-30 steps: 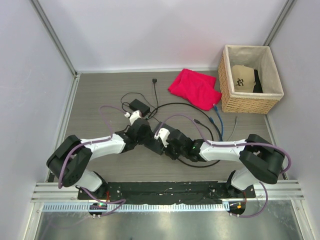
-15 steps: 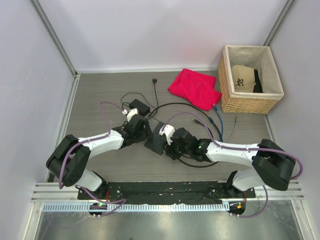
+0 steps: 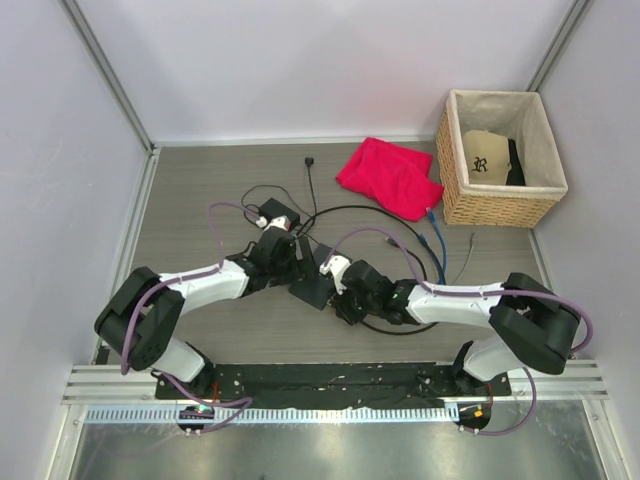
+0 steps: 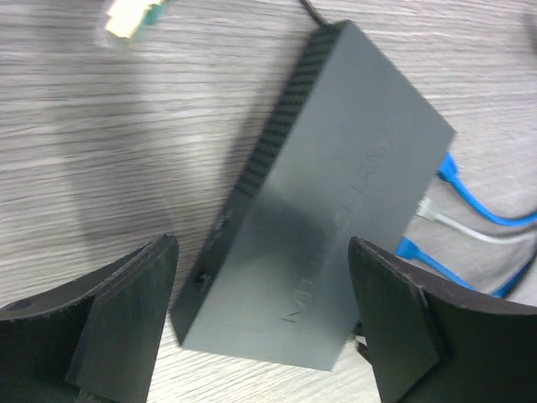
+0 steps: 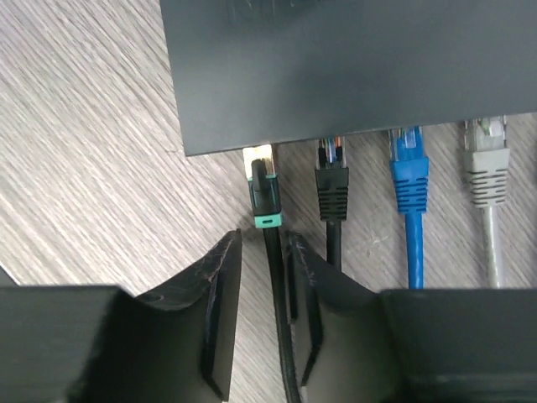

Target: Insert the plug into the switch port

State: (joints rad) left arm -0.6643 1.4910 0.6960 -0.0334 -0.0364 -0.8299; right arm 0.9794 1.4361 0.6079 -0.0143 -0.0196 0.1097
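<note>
The switch (image 4: 336, 193) is a flat dark box lying on the wood-grain table, also visible in the top view (image 3: 312, 286). My left gripper (image 4: 262, 252) hovers over its near end, open wide, with a finger on each side and touching nothing. In the right wrist view the switch's (image 5: 336, 67) port edge faces me. The plug (image 5: 264, 197), black with a green band, sits in the leftmost port. Its black cable runs back between the fingers of my right gripper (image 5: 262, 243), which stands slightly open, with a gap beside the cable.
A black plug (image 5: 332, 180), a blue plug (image 5: 409, 168) and a grey plug (image 5: 487, 159) sit in neighbouring ports. A loose connector (image 4: 130, 18) lies left of the switch. Farther back are a power brick (image 3: 280, 212), a red cloth (image 3: 390, 178) and a wicker basket (image 3: 495, 208).
My left gripper has opened wide and let go of the switch. The right gripper has drawn back a little along the cable, its jaws loosened. The switch has shifted slightly.
</note>
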